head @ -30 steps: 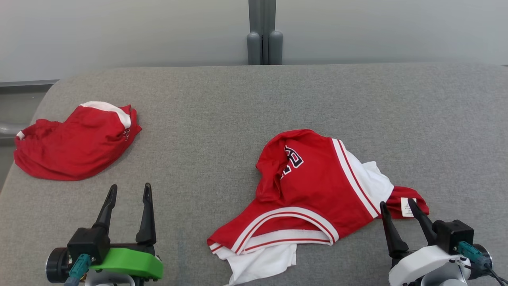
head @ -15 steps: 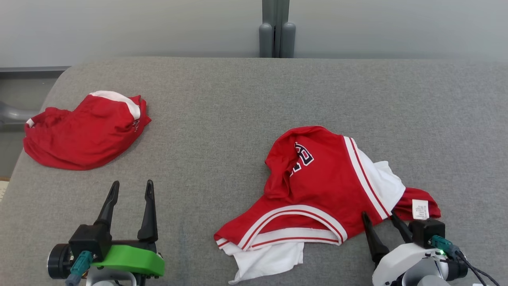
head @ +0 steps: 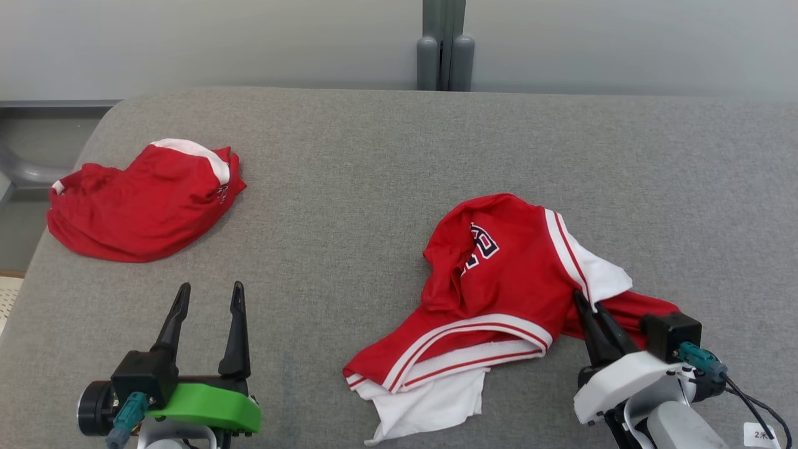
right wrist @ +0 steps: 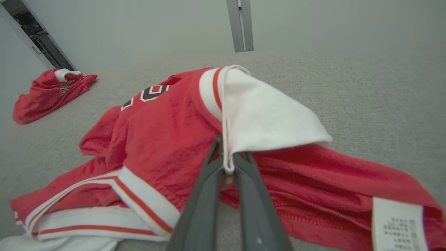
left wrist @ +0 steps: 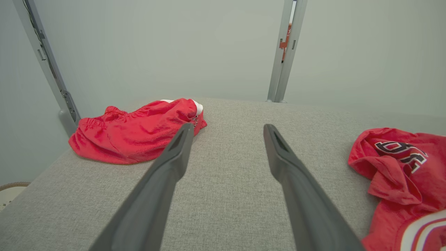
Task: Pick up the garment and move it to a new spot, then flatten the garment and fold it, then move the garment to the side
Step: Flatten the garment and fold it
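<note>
– Grey padded tabletop (head: pixel 349 187): report, nearest first.
– My right pincer (head: pixel 586 302) is clamped on the white-edged fold of the red jersey (head: pixel 499 274), which lies crumpled right of centre. My left pincer (head: pixel 211 288) stands wide, holding nothing.
– Step?
– Pick-up, I judge. Next: lift clear, carry without dragging. Far left, a second red garment (head: pixel 143 206) lies well apart.

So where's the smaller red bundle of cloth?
The red bundle lies at the grey surface's far left in the head view, beyond the open left claw.
</note>
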